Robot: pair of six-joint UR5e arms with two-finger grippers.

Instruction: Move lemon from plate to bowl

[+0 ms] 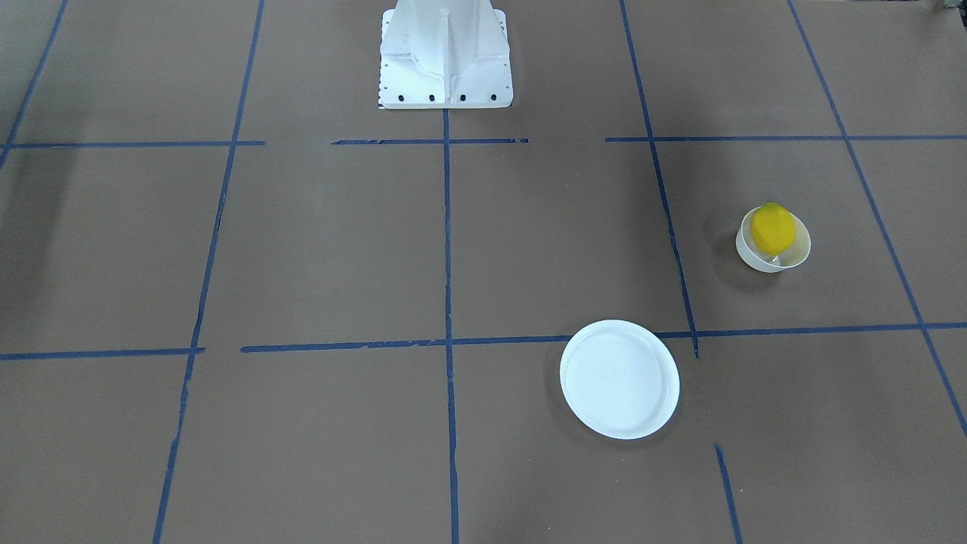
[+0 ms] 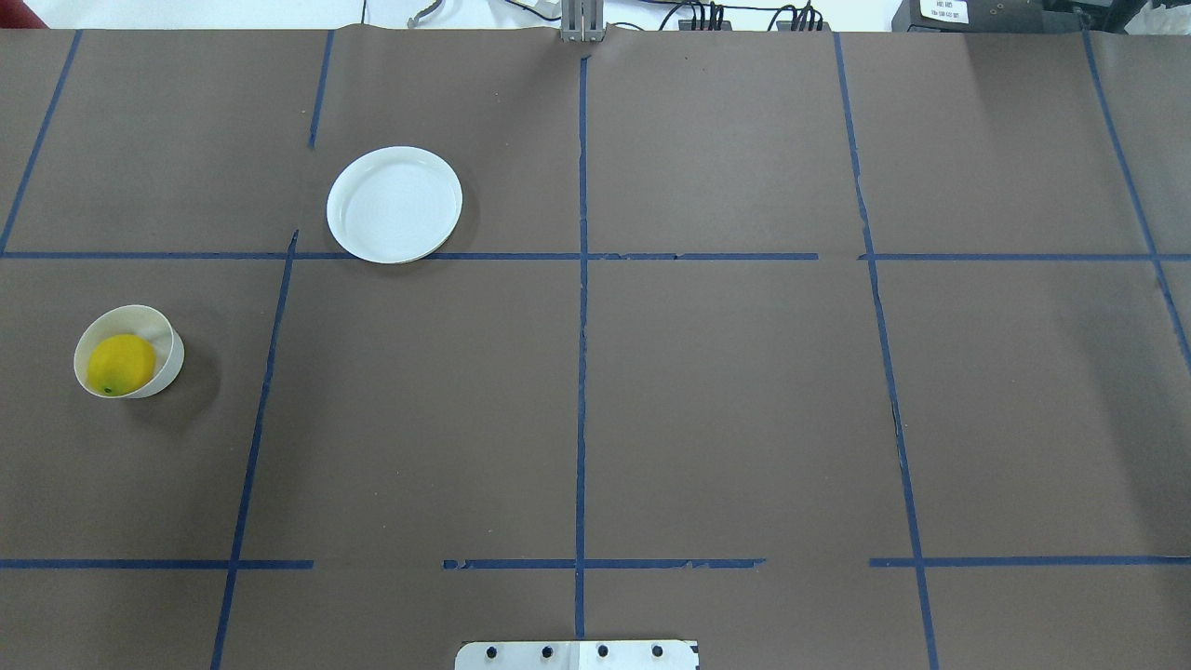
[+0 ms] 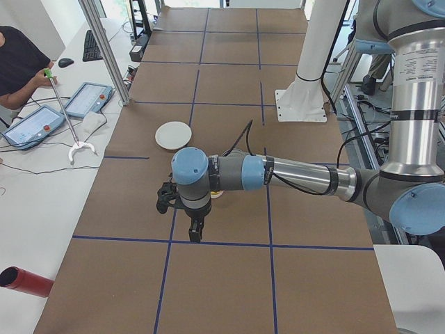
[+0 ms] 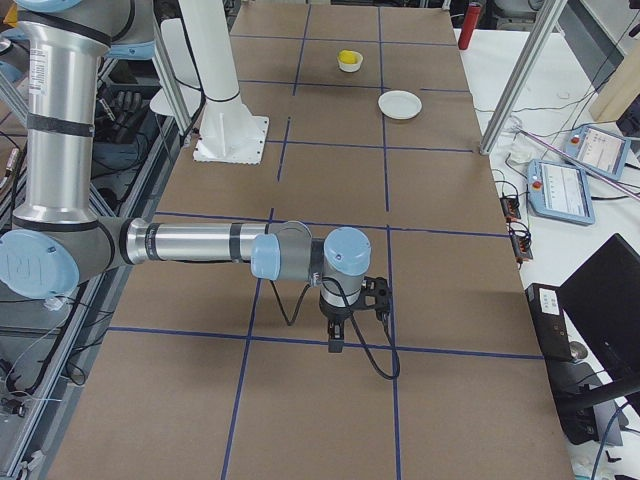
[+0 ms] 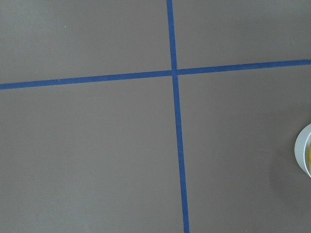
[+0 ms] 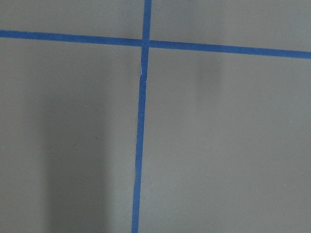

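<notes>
The yellow lemon point(image 1: 773, 229) lies inside the small off-white bowl point(image 1: 793, 257), also in the overhead view as lemon point(image 2: 120, 364) in bowl point(image 2: 167, 349). The flat white plate point(image 1: 619, 378) is bare and stands apart from the bowl; it also shows in the overhead view point(image 2: 394, 204). The bowl's rim point(image 5: 302, 153) shows at the left wrist view's right edge. My left gripper point(image 3: 195, 233) shows only in the exterior left view, pointing down above the table near the bowl; I cannot tell whether it is open. My right gripper point(image 4: 335, 342) shows only in the exterior right view, far from both dishes; I cannot tell its state either.
Brown paper with blue tape lines point(image 2: 582, 372) covers the table. The robot's white base point(image 1: 444, 57) stands at the table's robot side. An operator with a grabber stick point(image 3: 62, 111) and tablets point(image 3: 87, 99) sits beside the table.
</notes>
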